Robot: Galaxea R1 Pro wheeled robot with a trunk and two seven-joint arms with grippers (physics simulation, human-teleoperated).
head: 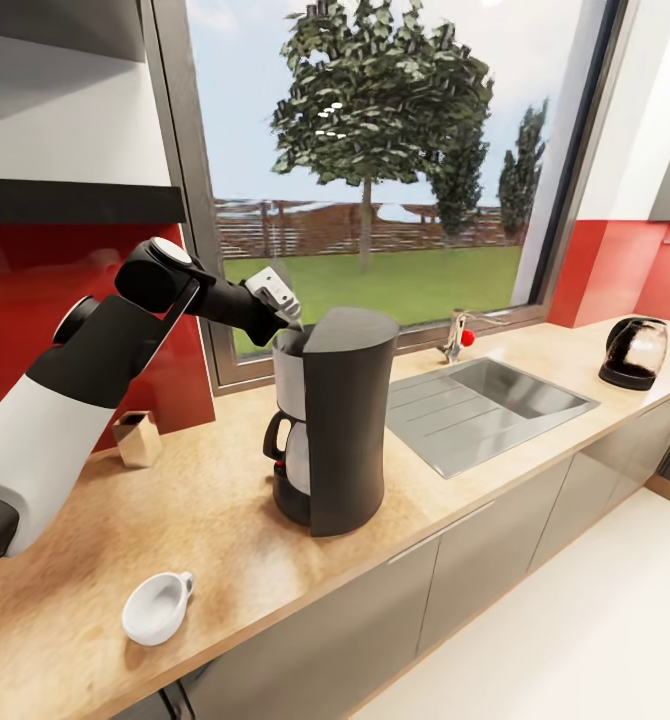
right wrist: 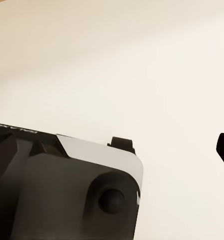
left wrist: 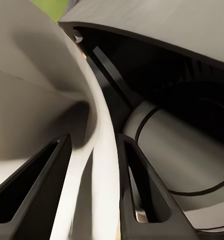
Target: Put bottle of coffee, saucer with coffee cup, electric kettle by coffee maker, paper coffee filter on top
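Head view: the left end effector [head: 287, 318] reaches over the top rim of the coffee maker [head: 335, 420], which stands mid-table [head: 215, 500] beside the sink [head: 485, 405]. To finish well, the paper coffee filter [left wrist: 99, 165] should probably be lowered squarely into the open top and let go only once it sits level. Left wrist view shows the fingers [left wrist: 31, 185] pinching the filter's pale curved sheet, just above the dark basket. A coffee cup [head: 157, 607] lies near the table's front edge; the electric kettle [head: 635, 352] stands far along the table. Whether the right end effector is spread cannot be told.
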